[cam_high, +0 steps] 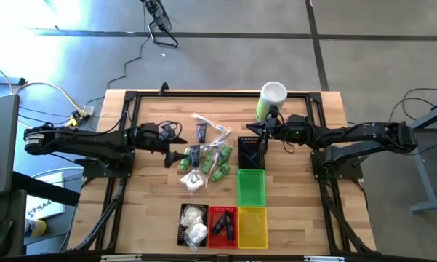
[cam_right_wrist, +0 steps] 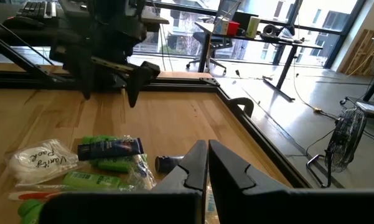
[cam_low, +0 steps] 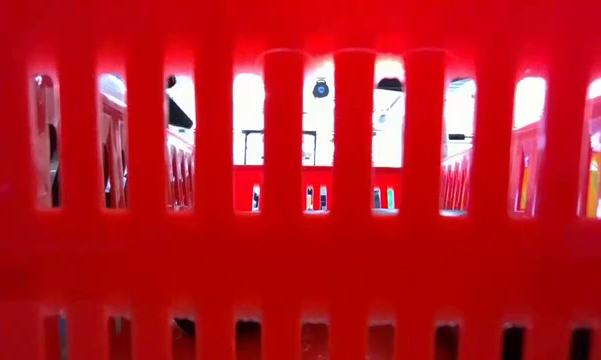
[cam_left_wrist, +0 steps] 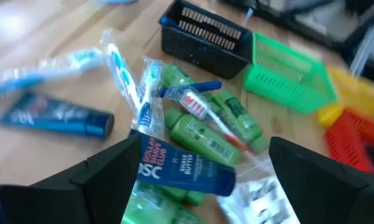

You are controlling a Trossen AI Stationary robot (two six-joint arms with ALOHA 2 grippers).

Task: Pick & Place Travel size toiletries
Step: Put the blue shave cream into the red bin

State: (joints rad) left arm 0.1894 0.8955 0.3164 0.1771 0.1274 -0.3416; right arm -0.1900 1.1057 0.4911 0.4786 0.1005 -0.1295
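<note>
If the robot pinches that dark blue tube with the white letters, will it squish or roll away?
The dark blue tube lies on top of green bottles, so it may slide or tip off when nudged. Its round body could roll. It looks like a soft squeeze tube, so it probably gives a little. The left hand, open, sits above and to the left of it.

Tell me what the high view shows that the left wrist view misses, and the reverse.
High view only: the right claw shut by the green-and-white canister, and the white pouches in the black basket on the near row. Left wrist view only: print on the dark blue tube lying beyond the open left claw's fingers. Both: the green bottles pile, green basket, red basket.
</note>
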